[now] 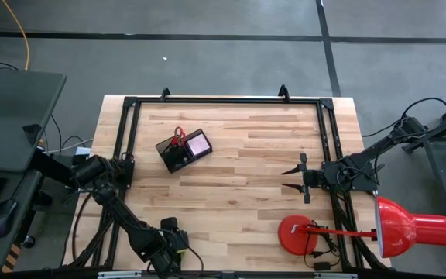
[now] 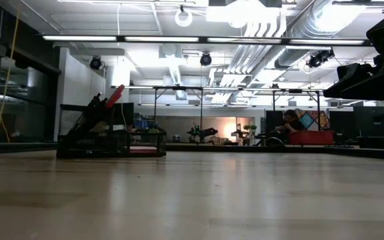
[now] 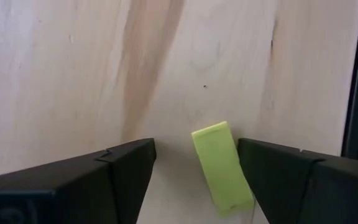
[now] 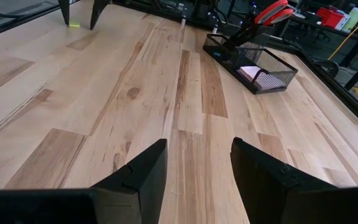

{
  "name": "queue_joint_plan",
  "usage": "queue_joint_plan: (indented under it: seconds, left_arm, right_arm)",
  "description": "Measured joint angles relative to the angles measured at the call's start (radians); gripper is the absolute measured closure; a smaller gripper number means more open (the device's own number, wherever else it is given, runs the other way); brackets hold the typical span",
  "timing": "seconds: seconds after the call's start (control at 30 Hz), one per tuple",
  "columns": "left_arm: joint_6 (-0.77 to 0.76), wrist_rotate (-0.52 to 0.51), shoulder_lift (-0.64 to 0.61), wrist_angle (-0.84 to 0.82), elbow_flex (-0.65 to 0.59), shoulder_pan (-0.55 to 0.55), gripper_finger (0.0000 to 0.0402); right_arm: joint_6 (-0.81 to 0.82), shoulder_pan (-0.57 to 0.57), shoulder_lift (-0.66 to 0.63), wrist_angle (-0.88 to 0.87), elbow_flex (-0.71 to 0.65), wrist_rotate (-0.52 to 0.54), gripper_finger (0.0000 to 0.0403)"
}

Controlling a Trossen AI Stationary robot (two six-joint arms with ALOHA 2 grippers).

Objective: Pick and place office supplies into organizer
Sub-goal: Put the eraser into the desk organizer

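my left gripper (image 3: 194, 177) is down at the table's (image 1: 238, 163) 7 o'clock edge, fingers spread around the yellow eraser (image 3: 221, 165), not yet touching. organizer (image 1: 184, 149) at 10 o'clock. right gripper (image 1: 294, 177) at 3 o'clock, open, empty.

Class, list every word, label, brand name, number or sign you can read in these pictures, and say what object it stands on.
None can be read.
Organizer: no label visible.
Yellow eraser: blank face.
Red lamp: no lettering visible.
Far-room signs in the low view: too small to read.
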Motion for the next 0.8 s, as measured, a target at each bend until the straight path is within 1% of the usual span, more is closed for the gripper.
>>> queue_joint_plan:
  seconds: [0.13,0.3,0.6,0.8]
  left_arm:
    - [-0.011,-0.009,0.000,-0.011,0.000,0.000,0.0190]
    - [-0.093,0.039,-0.001,-0.017,0.000,0.004,0.0203]
    - [-0.145,0.064,-0.002,-0.048,0.002,0.003,0.0204]
    - [-0.139,0.083,-0.003,-0.057,0.002,0.003,0.0204]
  right_arm:
    - [0.000,0.000,0.000,0.000,0.000,0.000,0.0233]
    - [0.000,0.000,0.000,0.000,0.000,0.000,0.0233]
    - [0.000,0.000,0.000,0.000,0.000,0.000,0.0233]
    - [0.000,0.000,0.000,0.000,0.000,0.000,0.0233]
